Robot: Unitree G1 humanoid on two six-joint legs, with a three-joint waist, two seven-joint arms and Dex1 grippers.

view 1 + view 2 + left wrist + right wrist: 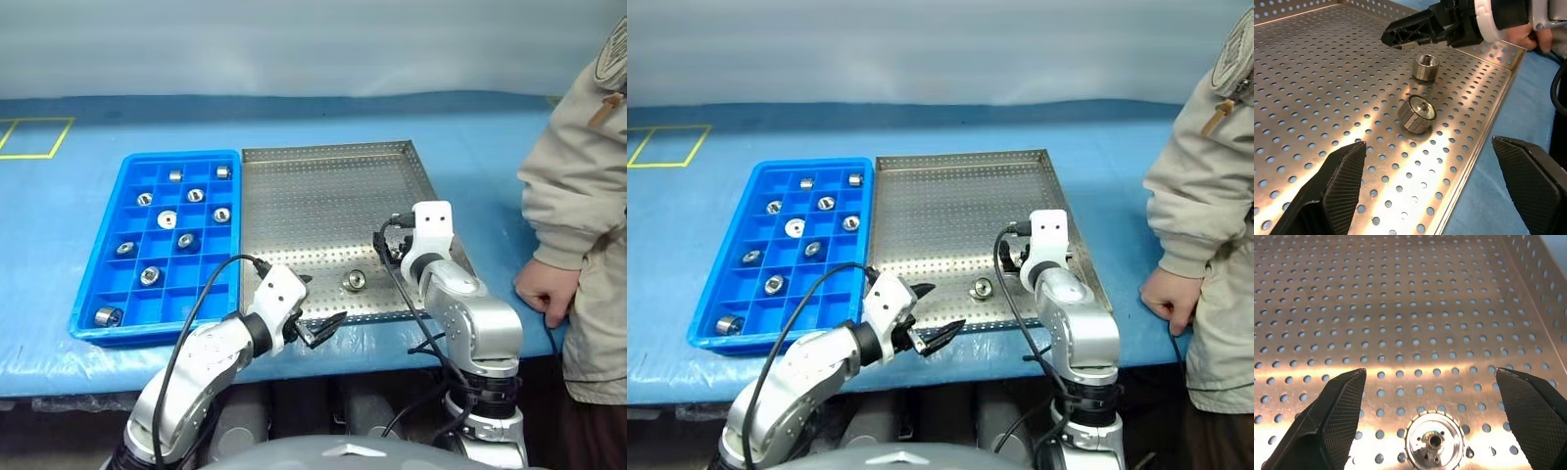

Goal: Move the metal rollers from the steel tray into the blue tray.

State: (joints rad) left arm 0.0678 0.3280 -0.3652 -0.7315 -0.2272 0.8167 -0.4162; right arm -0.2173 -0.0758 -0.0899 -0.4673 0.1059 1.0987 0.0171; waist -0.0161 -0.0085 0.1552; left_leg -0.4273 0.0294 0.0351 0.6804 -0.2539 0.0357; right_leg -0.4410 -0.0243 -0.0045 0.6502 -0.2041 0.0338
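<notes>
The steel tray [323, 196] lies in the middle of the table, with the blue tray [108, 289] against its left side. Several metal rollers [168, 218] sit in the blue tray's compartments. Near the steel tray's front edge lie two rollers, one tipped on its side [1418, 113] and one upright [1425, 67]. My left gripper [318, 318] is open at the tray's front rim, pointing at them. From the right, my right gripper [1430, 374] stands open just over a roller [1434, 438], with nothing held.
A person in a beige jacket stands at the table's right end, a hand [545, 287] resting on the edge. The blue table cover [470, 137] carries a yellow taped square [29, 137] at the far left. A black cable [407, 304] hangs by my right arm.
</notes>
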